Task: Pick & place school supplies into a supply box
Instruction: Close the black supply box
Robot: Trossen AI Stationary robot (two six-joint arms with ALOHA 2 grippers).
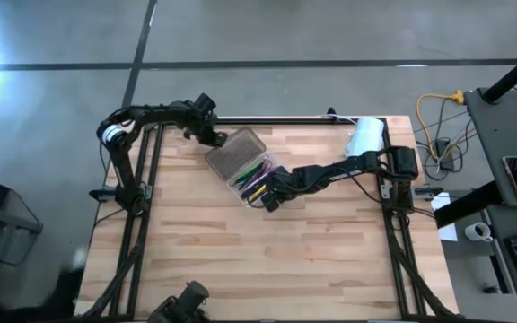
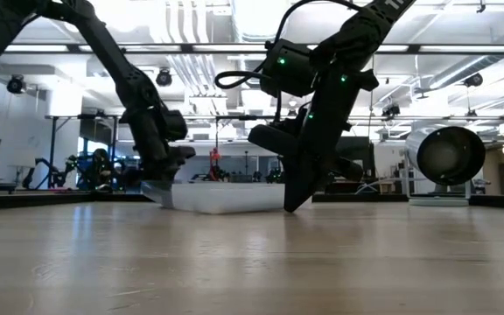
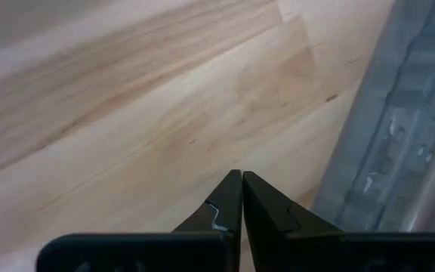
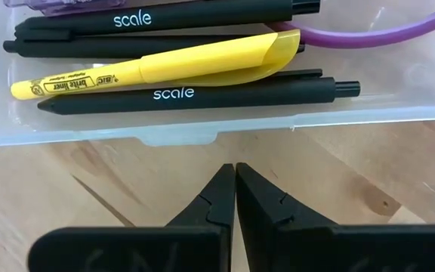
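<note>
The supply box (image 1: 245,166) lies open on the table. Its grey textured lid (image 1: 234,151) is toward the far left and its clear tray (image 1: 257,179) toward the near right. In the tray (image 4: 202,125) lie black pens (image 4: 195,94), a yellow highlighter (image 4: 157,69) and a purple scissors handle (image 4: 384,34); green and yellow show in the high view. My right gripper (image 4: 235,168) is shut, tips down at the table just outside the tray's near wall (image 1: 272,199). My left gripper (image 3: 242,175) is shut, over bare wood beside the lid's edge (image 3: 399,128), at the lid's far-left corner (image 1: 215,136). My left gripper stands beside the lid's edge (image 3: 353,189), shut, pointing down at the table; I cannot tell whether it touches the lid. My right gripper slants down with its shut tips low at the table (image 2: 291,206), just in front of the tray's near wall (image 4: 180,137); I cannot tell whether it touches it.
A white cylindrical container (image 1: 364,136) lies at the table's far right corner, also seen in the low view (image 2: 444,156). Cables (image 1: 438,126) and equipment stand off the table's right side. Bare wood (image 1: 267,260) stretches across the near half of the table.
</note>
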